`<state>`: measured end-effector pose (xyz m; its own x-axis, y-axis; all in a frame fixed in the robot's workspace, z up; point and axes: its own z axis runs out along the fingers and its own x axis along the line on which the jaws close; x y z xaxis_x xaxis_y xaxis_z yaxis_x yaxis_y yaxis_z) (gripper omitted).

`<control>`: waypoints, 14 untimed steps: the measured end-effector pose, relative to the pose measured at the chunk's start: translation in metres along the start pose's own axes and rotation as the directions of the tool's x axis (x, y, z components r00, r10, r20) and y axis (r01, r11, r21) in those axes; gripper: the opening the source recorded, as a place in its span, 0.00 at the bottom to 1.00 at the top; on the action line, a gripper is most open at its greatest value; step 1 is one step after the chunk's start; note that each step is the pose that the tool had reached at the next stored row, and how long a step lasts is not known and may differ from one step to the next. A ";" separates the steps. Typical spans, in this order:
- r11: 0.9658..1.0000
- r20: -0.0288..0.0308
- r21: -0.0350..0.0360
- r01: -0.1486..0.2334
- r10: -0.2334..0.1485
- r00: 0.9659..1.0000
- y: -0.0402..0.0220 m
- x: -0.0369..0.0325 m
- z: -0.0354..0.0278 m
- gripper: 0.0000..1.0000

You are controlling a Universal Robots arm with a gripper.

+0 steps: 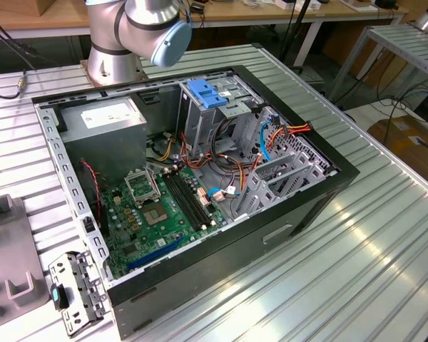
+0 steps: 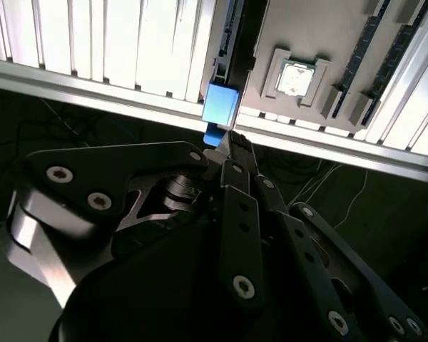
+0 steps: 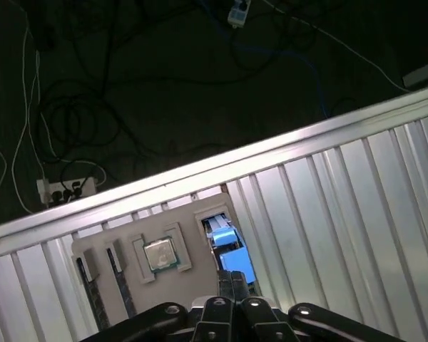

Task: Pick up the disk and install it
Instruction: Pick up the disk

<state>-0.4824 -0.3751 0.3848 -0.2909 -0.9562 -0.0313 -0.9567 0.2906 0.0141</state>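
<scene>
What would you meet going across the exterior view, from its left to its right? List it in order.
grey fixture block → metal bracket with a blue tab → green motherboard in the open case → grey slot brackets → bare ribbed table

- the gripper [image 2: 227,151]: matt black links, bright metal screw heads.
- the disk [image 2: 220,107] below its tips: smooth blue plastic, faintly glossy.
- the tray [image 2: 321,28] around the disk: matt, smooth grey-beige, plastic-looking.
- the table [image 3: 342,206] beneath the gripper: ribbed bare metal, shiny, glaring in the light.
</scene>
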 end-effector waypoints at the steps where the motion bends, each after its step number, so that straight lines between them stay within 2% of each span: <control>1: 1.000 0.000 0.000 0.022 -0.022 1.000 0.0000 0.0000 0.0006 0.11; 5: 0.995 -0.001 -0.002 0.095 -0.095 0.995 0.0000 0.0001 0.0026 0.11; 6: 0.995 -0.001 -0.001 0.103 -0.103 0.995 -0.0004 0.0000 0.0035 0.11; 11: 0.994 -0.002 0.005 0.112 -0.112 0.994 -0.0043 -0.0021 0.0096 0.11; 12: 0.994 -0.002 0.005 0.113 -0.113 0.994 -0.0043 -0.0026 0.0125 0.17; 13: 0.993 -0.002 0.005 0.114 -0.114 0.993 -0.0043 -0.0028 0.0144 0.17; 14: 0.993 -0.002 0.005 0.114 -0.114 0.993 -0.0043 -0.0030 0.0166 0.24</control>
<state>-0.4775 -0.3729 0.3683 -0.1795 -0.9833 -0.0305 -0.9838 0.1794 0.0055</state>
